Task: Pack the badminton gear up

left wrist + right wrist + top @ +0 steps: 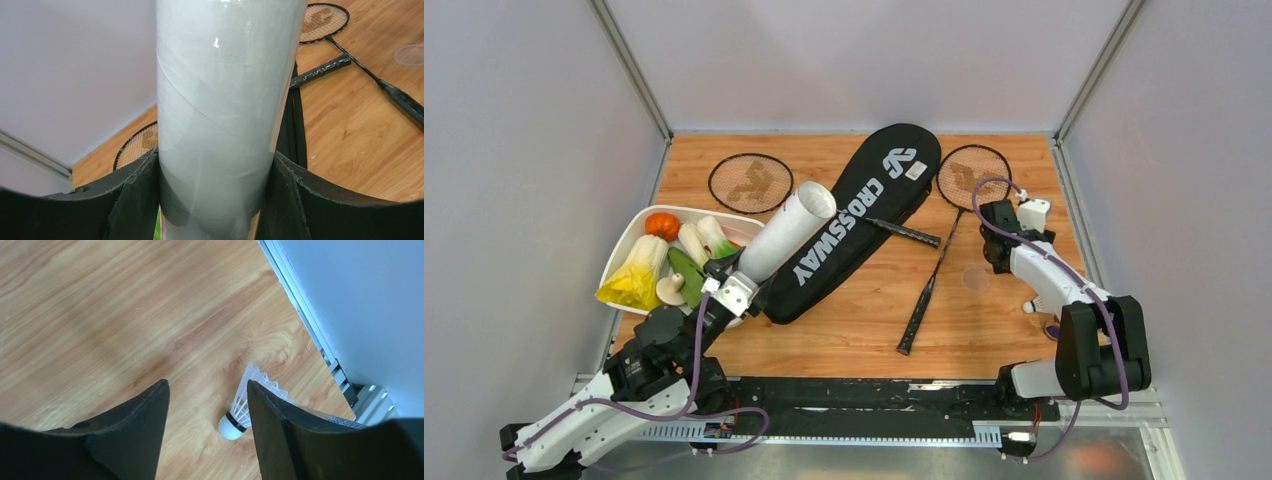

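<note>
My left gripper [732, 292] is shut on the lower end of the long white tube [786, 233] and holds it tilted up over the black "CROSSWAY" racket bag [856, 220]. In the left wrist view the tube [225, 100] fills the gap between the fingers [135, 200]. One racket [751, 182] lies at the back left, its handle running over the bag. The other racket [971, 176] lies right of the bag. My right gripper [206, 385] is open and empty above the table. A white shuttlecock [242, 410] lies beside its right finger.
A white tray [627, 243] of toy vegetables stands at the left, close to my left arm. A clear round lid [975, 278] lies on the wood right of the racket shaft. The right wall and metal rail [320, 340] are close to the shuttlecock.
</note>
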Controlling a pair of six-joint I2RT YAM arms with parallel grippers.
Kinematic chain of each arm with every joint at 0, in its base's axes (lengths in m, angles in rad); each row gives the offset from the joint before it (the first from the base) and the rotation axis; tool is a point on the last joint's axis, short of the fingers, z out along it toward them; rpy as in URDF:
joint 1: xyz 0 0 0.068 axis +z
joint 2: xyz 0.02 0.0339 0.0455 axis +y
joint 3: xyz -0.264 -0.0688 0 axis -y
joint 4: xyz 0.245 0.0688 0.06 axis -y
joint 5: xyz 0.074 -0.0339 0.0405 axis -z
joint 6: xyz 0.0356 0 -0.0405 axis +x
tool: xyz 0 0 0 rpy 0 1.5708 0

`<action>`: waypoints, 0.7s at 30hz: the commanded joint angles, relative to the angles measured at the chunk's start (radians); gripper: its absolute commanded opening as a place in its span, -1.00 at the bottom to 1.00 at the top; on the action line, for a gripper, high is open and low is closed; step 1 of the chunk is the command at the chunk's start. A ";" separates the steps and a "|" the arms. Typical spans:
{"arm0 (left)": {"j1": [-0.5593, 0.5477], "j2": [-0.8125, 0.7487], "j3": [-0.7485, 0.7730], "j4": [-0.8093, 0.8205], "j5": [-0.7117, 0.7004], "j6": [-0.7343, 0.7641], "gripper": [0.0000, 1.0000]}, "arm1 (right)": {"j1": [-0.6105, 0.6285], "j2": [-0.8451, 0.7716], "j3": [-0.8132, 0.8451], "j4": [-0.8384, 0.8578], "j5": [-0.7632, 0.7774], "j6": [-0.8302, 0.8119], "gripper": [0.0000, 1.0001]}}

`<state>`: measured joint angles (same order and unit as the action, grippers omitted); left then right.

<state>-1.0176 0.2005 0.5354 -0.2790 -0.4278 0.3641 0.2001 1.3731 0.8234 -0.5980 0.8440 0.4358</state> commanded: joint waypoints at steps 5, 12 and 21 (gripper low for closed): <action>0.001 0.029 0.021 0.077 -0.001 -0.034 -0.01 | -0.136 0.013 -0.011 0.056 -0.135 0.012 0.56; 0.002 0.057 0.020 0.081 0.003 -0.024 -0.01 | -0.167 0.026 -0.036 0.038 -0.073 0.106 0.63; 0.002 0.055 0.012 0.080 0.008 -0.016 -0.01 | -0.246 0.047 -0.027 0.032 -0.037 0.121 0.83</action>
<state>-1.0176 0.2573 0.5354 -0.2646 -0.4248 0.3462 -0.0219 1.4254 0.7933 -0.5682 0.7605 0.5140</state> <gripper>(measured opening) 0.721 0.901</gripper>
